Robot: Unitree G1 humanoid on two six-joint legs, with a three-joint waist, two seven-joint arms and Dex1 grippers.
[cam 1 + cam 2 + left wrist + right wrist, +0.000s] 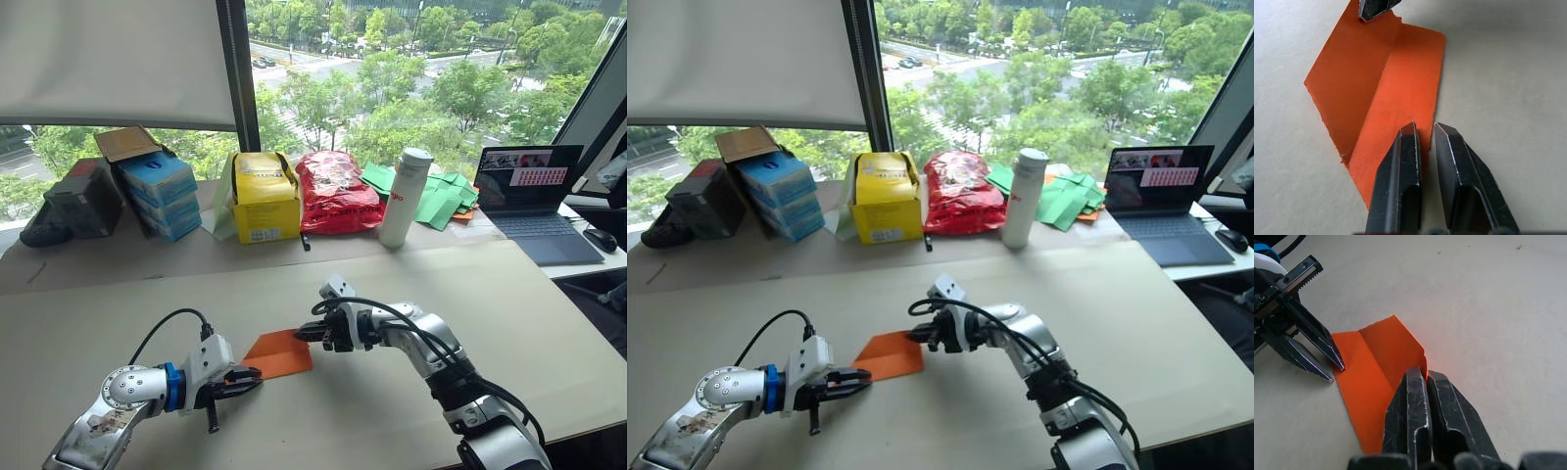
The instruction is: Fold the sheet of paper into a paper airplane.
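Note:
The sheet of paper (279, 354) is bright orange and folded, with one long crease, and lies flat on the beige table (441, 284) near the front middle. My right gripper (1425, 374) is shut on its far right corner, fingers pressed together over the edge. My left gripper (1425, 129) comes in low from the left at the paper's near edge. Its fingers stand a narrow gap apart, one fingertip (1409, 134) over the orange, the other on the bare table beside it. The right gripper's tip (1371, 9) pins the opposite corner.
Along the back by the window stand blue boxes (157, 193), a yellow box (263, 199), a red plastic bag (336, 192), a white bottle (405, 197), green paper pieces (436, 196) and a laptop (534, 201). Bare tabletop surrounds the paper.

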